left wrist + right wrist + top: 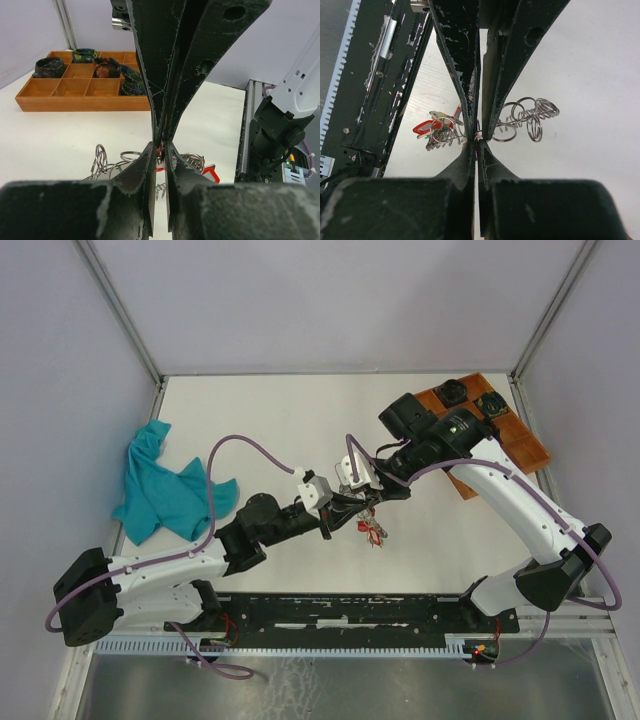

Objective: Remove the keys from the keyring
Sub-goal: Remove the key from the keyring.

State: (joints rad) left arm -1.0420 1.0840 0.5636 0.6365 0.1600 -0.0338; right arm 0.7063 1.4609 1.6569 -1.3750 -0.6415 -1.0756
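Both grippers meet tip to tip over the middle of the table. The keyring (530, 115) is a string of coiled silver wire loops held up above the white surface, also seen as loops of the keyring (102, 157) from the left wrist. The keys (427, 127), one with a red tag, bunch at its other end, and the keys (374, 530) dangle just below the fingertips. My right gripper (476, 142) is shut, pinching the ring wire. My left gripper (160, 146) has its jaws drawn to a narrow slit, nipping a thin red-and-dark piece of the bunch at the tips.
A wooden compartment tray (520, 445) with dark round objects sits at the back right, the same tray (30, 97) seen beyond the left fingers. A teal cloth (165, 490) lies crumpled at the left. The black mounting rail (350, 610) runs along the near edge.
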